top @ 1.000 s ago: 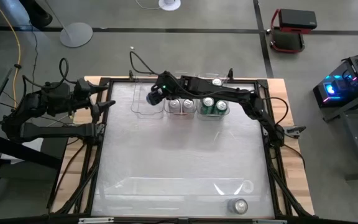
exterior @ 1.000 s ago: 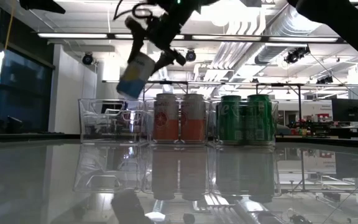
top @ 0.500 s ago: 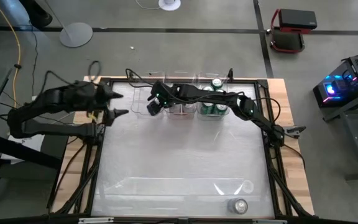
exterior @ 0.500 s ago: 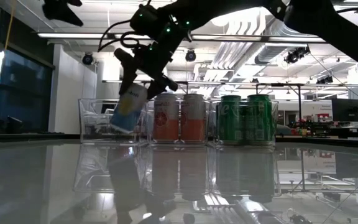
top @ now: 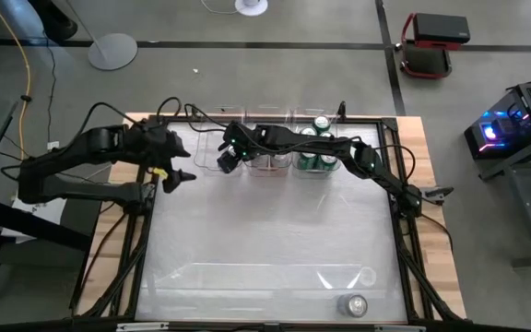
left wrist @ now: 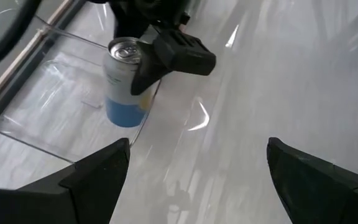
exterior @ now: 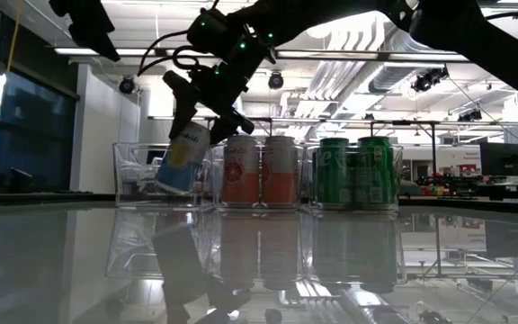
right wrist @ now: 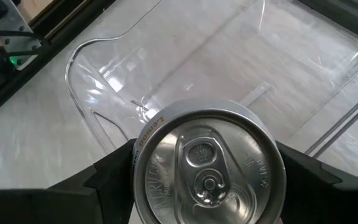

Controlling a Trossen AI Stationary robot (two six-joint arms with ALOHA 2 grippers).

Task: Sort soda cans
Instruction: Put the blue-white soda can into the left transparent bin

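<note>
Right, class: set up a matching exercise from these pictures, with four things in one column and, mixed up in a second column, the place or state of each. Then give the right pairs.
Things
1. blue and white can
2. green cans
3. lone can
4. left gripper

Places or states
A. standing in the clear bin farthest from the left arm
B. open and empty, above the table's left side
C. held tilted by the right gripper, at the bin nearest the left arm
D. by itself near the table's front edge

Pairs: 1-C, 2-A, 3-D, 4-B
</note>
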